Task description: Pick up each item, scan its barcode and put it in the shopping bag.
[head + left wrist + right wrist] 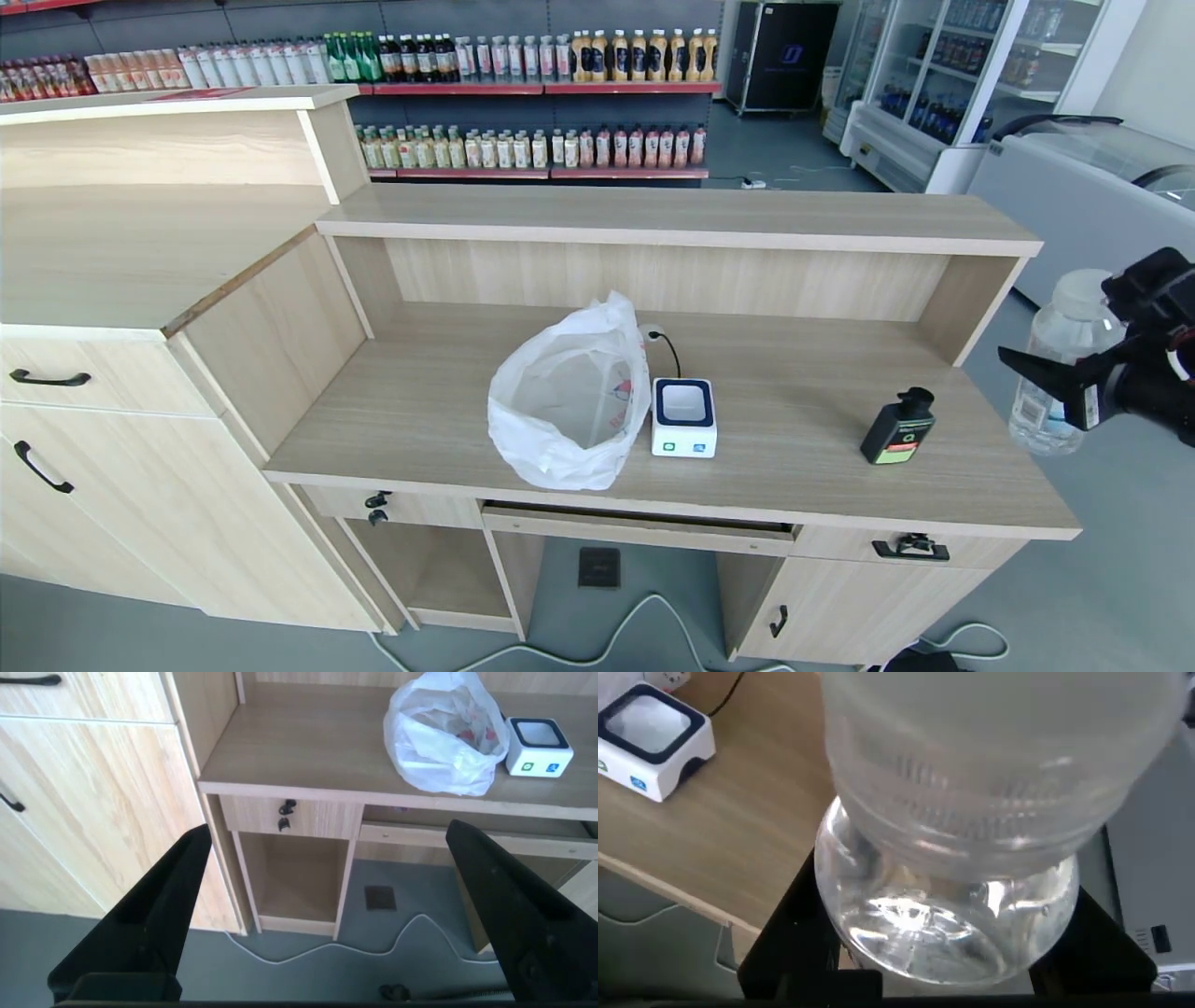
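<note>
My right gripper (1060,387) is shut on a clear plastic water bottle (1064,359), held upright in the air just off the counter's right end. In the right wrist view the bottle (971,831) sits between the black fingers (789,938). On the wooden counter (794,467) an open white shopping bag (569,406) stands beside a small white barcode scanner (684,417). A black pump bottle (898,429) stands farther right. My left gripper (329,833) hangs open and empty, high in front of the counter's left end, with the bag (439,728) and scanner (539,747) beyond it.
A raised ledge (672,219) runs along the counter's back with side walls at both ends. A taller cabinet (140,280) adjoins on the left. The scanner's cable (668,350) runs back behind the bag. Drinks shelves and freezers stand beyond.
</note>
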Motion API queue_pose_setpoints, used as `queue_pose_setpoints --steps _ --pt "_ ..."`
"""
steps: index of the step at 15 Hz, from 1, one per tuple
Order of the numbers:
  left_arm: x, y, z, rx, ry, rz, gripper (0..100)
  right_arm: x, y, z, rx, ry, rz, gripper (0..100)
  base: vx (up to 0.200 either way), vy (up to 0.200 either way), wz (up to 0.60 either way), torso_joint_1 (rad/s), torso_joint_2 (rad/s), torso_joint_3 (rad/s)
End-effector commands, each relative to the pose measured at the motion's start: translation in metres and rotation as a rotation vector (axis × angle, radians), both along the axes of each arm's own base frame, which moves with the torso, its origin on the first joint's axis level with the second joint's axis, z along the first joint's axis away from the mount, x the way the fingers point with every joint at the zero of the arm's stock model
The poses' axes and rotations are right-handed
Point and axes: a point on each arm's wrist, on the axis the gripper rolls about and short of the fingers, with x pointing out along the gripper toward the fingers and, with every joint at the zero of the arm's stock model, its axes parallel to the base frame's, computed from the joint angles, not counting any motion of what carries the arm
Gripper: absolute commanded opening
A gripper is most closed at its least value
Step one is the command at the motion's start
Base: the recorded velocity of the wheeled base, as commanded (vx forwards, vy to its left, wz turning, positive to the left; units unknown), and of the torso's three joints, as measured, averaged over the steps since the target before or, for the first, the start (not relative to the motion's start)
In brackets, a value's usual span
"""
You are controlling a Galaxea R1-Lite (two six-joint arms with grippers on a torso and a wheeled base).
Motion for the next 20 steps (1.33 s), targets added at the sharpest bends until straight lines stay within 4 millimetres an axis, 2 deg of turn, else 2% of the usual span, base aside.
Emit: queue_pose_setpoints --steps 1,3,7,13,15,17,20 --pt "0.0 0.0 0.0 0.0 0.0 0.001 100 0.011 -0.013 -0.014 -0.046 0.017 -0.029 0 0.0 0.0 0.0 0.0 0.0 0.0" --pt "0.0 0.0 0.0 0.0 0.0 0.001 100 0.017 -0.015 -0.014 -0.115 -0.044 0.004 0 0.0 0.0 0.0 0.0 0.0 0.0" --pt "0.0 0.0 0.0 0.0 0.0 0.001 100 0.012 -0.031 -0.018 -0.28 -0.077 -0.005 0 0.0 0.0 0.15 0.002 0.0 0.001" --pt "0.0 0.0 0.0 0.0 0.0 0.001 100 0.022 -0.02 -0.016 -0.363 -0.214 0.07 0 0.0 0.0 0.6 0.006 0.0 0.002" --pt "0.0 0.0 0.0 0.0 0.0 0.001 100 0.03 -0.017 -0.02 -0.369 -0.239 0.085 0 0.0 0.0 0.6 0.005 0.0 0.005" --pt "0.0 0.0 0.0 0.0 0.0 0.001 100 0.042 -0.016 -0.025 -0.365 -0.244 0.135 0 0.0 0.0 0.0 0.0 0.0 0.0" --pt "0.0 0.0 0.0 0.0 0.0 0.001 100 0.077 -0.004 -0.036 -0.318 -0.248 0.245 0 0.0 0.0 0.0 0.0 0.0 0.0"
